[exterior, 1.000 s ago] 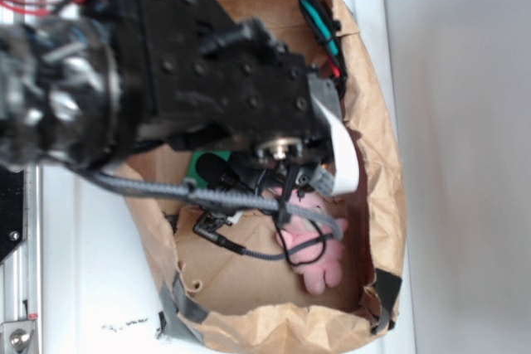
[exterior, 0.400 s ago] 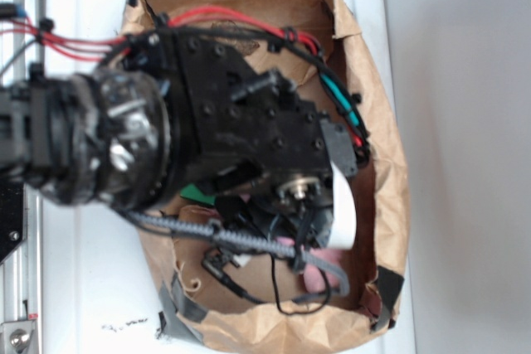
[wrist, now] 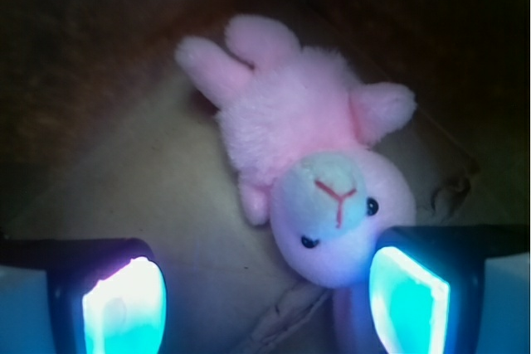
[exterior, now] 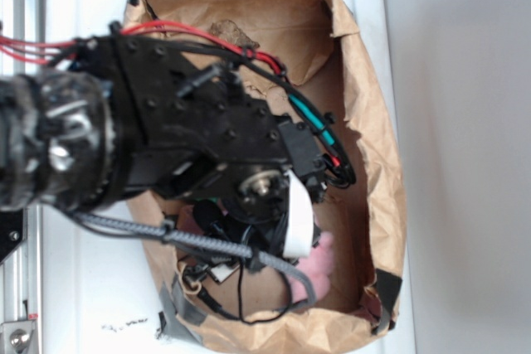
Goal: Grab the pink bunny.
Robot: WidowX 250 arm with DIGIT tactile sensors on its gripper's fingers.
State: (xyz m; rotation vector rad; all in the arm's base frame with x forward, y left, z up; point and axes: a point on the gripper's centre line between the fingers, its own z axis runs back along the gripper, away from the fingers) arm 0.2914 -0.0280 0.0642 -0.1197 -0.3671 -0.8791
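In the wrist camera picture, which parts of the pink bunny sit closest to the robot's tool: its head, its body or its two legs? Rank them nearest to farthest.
1. Head: lowest on the pink bunny, beside the right finger of the tool.
2. Body: middle, above the head.
3. Legs: top left, farthest.

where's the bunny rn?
In the wrist view the bunny lies face-up on the box floor, head by the right-hand pad of the open jaws. In the exterior view it peeks out low in the box.
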